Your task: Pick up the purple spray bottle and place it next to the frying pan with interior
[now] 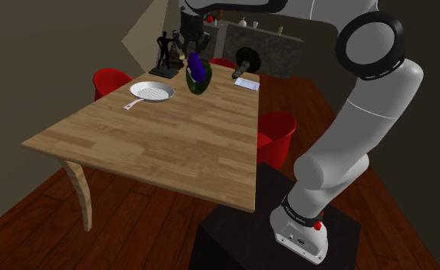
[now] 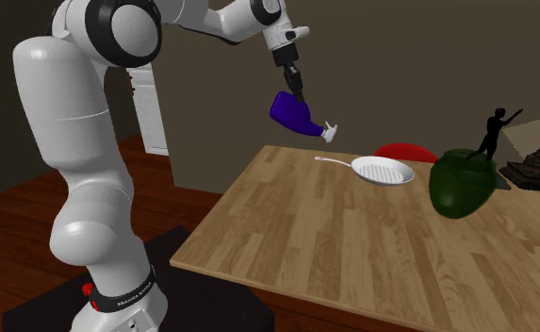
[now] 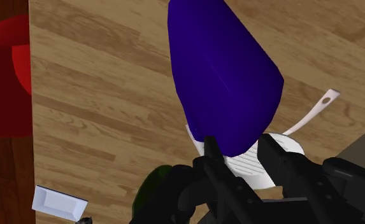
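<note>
The purple spray bottle [image 2: 294,115] hangs tilted in the air above the wooden table [image 2: 352,245], its white nozzle pointing down toward the pan. My gripper [image 2: 297,92] is shut on the bottle nearer its neck. In the wrist view the bottle [image 3: 222,76] sits clasped between my fingers [image 3: 211,151], with my gripper [image 3: 238,145] over the table. The white frying pan [image 2: 384,171] with a ridged interior lies on the table below and beyond the bottle. In the shoulder view the bottle [image 1: 199,69] hangs under my gripper [image 1: 191,54], to the right of the pan [image 1: 150,91].
A dark green rounded object [image 2: 462,183] stands on the table near the pan. A black figurine [image 1: 164,54] and a small white tray [image 1: 246,83] sit at the table's far end. Red chairs [image 1: 110,79] [image 1: 276,130] flank the table.
</note>
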{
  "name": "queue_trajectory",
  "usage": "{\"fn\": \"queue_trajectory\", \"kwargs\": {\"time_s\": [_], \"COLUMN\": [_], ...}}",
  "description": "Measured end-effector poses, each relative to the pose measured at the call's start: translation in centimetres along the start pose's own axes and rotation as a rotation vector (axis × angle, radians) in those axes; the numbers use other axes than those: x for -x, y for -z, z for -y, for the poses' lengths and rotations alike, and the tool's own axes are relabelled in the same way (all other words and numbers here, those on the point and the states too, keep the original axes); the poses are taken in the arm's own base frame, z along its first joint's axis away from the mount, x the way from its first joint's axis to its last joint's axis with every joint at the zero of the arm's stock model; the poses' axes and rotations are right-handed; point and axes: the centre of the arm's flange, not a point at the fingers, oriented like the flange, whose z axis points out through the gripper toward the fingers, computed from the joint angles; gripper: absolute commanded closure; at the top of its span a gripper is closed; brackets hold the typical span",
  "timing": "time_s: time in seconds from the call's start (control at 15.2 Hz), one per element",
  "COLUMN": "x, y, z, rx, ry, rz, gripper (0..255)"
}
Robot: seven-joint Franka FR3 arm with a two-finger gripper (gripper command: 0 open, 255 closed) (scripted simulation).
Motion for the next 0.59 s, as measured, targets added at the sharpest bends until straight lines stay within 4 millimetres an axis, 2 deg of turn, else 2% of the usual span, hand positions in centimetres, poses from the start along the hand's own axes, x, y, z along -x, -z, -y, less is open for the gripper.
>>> {"fn": "queue_trajectory", "kwargs": {"time_s": [0.59], "x": [-11.3], "y": [-4.2], "z": [-1.8], "rx": [0.000], "ry": [0.000], "rz": [0.000], "gripper": [255]}}
